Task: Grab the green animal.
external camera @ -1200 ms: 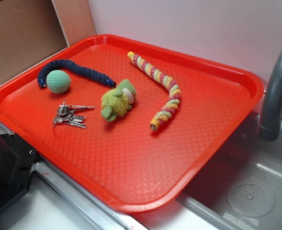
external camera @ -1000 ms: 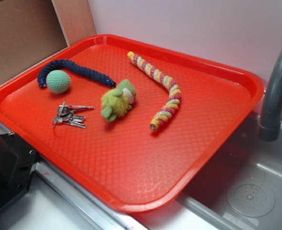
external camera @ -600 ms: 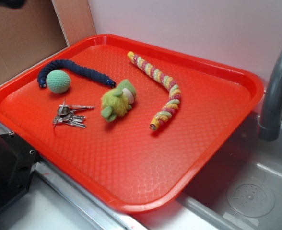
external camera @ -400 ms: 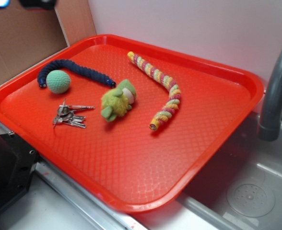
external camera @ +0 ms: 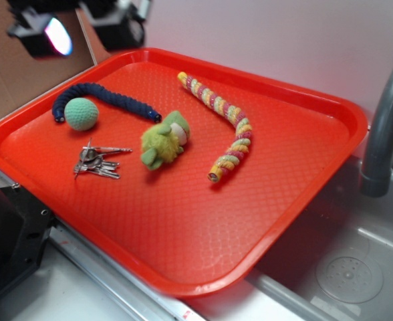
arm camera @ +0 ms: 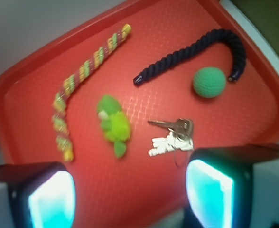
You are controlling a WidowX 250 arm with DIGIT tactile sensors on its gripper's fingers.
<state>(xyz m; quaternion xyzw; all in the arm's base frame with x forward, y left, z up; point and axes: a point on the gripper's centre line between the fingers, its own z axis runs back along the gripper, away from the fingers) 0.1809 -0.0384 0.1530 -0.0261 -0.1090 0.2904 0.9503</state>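
Note:
The green animal, a fuzzy lime plush with darker green limbs and a whitish patch, lies near the middle of the red tray. In the wrist view the green animal is seen from high above. My gripper hangs at the top left of the exterior view, above the tray's far left corner and well apart from the animal. It stands open, and nothing is between its wide-apart pads. In the wrist view the gripper shows two cyan-lit pads at the bottom edge.
On the tray also lie a mint-green ball, a dark blue rope, a bunch of keys and a yellow-pink-green striped rope snake. A grey faucet and sink basin stand to the right.
My gripper has come into the exterior view from the top left and moved lower and rightward. The things on the tray have not moved.

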